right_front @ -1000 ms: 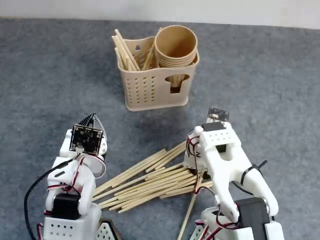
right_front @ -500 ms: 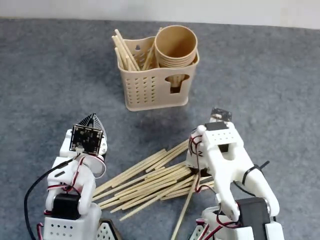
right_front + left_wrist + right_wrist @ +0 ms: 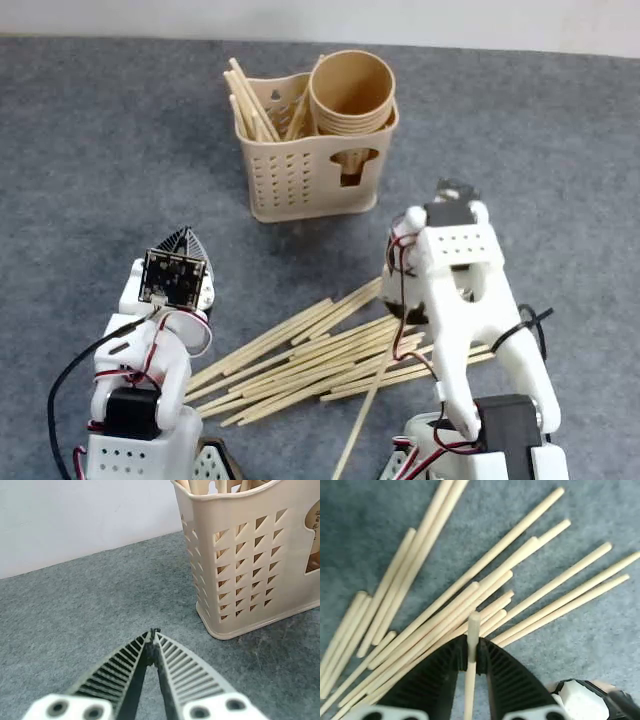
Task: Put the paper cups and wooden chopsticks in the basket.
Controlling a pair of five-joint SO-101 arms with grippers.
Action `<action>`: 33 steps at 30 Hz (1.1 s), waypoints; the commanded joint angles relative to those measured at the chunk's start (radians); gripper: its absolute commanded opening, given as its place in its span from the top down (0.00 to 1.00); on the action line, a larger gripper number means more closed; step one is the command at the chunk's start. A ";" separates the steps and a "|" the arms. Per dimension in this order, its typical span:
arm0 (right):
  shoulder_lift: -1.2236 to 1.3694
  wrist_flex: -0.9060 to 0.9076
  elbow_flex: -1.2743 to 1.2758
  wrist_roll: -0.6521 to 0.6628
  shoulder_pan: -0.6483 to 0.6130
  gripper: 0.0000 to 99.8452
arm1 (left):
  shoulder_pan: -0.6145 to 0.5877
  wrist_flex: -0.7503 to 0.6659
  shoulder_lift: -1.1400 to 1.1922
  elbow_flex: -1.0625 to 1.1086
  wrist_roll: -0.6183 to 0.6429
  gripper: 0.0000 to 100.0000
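While right tool grips one chopstick, loose chopsticks lie below, left tool clenched

My left arm and right arm are white plastic shells over black servo blocks, with rows of small holes in the plates. Red, black and white wires loop at the joints. A dark camera board tops the left arm, and a thick black cable loops at its left. The left gripper and right gripper have black ribbed fingers.
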 commanded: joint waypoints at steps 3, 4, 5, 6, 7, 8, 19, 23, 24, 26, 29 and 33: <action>-0.005 0.105 -0.154 -0.003 0.005 0.99 | -0.001 -0.020 -0.007 -0.008 -0.005 0.99; -0.005 0.120 -0.179 -0.003 0.005 0.99 | -0.001 -0.020 -0.007 -0.008 -0.005 0.99; -0.005 0.134 -0.205 -0.003 0.005 0.99 | -0.001 -0.020 -0.007 -0.008 -0.005 0.99; -0.005 0.148 -0.231 -0.003 0.005 0.99 | -0.001 -0.020 -0.007 -0.008 -0.005 0.99; -0.005 0.160 -0.260 -0.003 0.005 0.99 | -0.001 -0.020 -0.007 -0.008 -0.005 0.99; -0.005 0.170 -0.288 -0.003 0.005 0.99 | -0.001 -0.020 -0.007 -0.008 -0.005 0.99; -0.005 0.182 -0.535 -0.003 0.005 0.99 | -0.001 -0.020 -0.007 -0.008 -0.005 0.99; -0.005 0.182 -0.647 -0.003 0.004 0.99 | -0.001 -0.020 -0.007 -0.008 -0.005 0.99; -0.005 0.180 -0.674 -0.002 0.004 0.99 | -0.001 -0.020 -0.007 -0.008 -0.005 0.99; -0.005 0.176 -0.725 -0.002 -0.015 0.99 | -0.001 -0.020 -0.007 -0.008 -0.005 0.99; -0.005 0.174 -0.791 -0.002 -0.059 0.99 | -0.001 -0.020 -0.007 -0.008 -0.005 0.99; 0.001 0.173 -0.892 -0.002 -0.111 0.99 | -0.001 -0.020 -0.007 -0.008 -0.005 0.99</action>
